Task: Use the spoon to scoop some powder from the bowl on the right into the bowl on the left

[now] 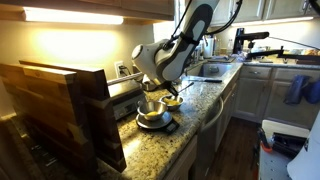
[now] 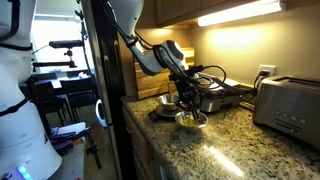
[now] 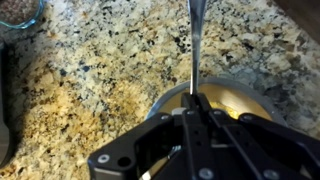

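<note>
My gripper (image 3: 196,98) is shut on the thin metal spoon (image 3: 194,40), whose handle runs straight up the wrist view; its scoop end is hidden. Right under the jaws sits a small metal bowl (image 3: 165,100) holding yellowish powder (image 3: 226,106). In both exterior views the gripper (image 1: 157,88) (image 2: 185,92) hangs just above this right-hand bowl (image 1: 173,101) (image 2: 191,121). The left-hand metal bowl (image 1: 152,113) (image 2: 168,103) rests on a flat black base close beside it.
Speckled granite counter (image 3: 90,80) all around. A glass dish (image 3: 14,12) lies at the wrist view's top left. A toaster (image 2: 290,105) and silver appliance (image 2: 225,95) stand behind the bowls. Wooden cutting boards are near; a sink (image 1: 212,70) lies farther along.
</note>
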Tool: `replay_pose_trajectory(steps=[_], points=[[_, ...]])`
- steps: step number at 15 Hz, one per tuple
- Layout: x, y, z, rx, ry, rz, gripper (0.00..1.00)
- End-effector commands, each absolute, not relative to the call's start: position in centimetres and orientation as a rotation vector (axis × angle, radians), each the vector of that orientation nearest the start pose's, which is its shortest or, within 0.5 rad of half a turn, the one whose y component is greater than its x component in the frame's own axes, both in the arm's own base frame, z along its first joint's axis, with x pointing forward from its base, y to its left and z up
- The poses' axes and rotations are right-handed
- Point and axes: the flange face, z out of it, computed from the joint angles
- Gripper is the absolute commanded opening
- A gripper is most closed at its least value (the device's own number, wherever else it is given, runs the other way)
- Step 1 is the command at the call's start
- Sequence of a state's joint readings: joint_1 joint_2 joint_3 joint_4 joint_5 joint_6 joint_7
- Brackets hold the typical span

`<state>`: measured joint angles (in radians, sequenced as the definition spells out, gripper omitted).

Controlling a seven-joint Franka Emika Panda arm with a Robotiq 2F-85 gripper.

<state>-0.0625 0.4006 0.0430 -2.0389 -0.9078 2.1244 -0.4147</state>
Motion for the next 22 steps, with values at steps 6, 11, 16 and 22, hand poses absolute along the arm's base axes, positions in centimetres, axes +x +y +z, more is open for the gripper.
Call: replay_pose_trajectory(steps=[6,11,16,22], points=[[56.4,-5.9,27.5,2.335,1.374,-0.500,0.04],[56.2,-5.1,29.4,2.323,1.420,-0.481,0.04],[56.2,-3.7,30.6,2.276,1.476,-0.467,0.04],[56.3,-0.1,31.1,2.191,1.578,-0.457,0.04]])
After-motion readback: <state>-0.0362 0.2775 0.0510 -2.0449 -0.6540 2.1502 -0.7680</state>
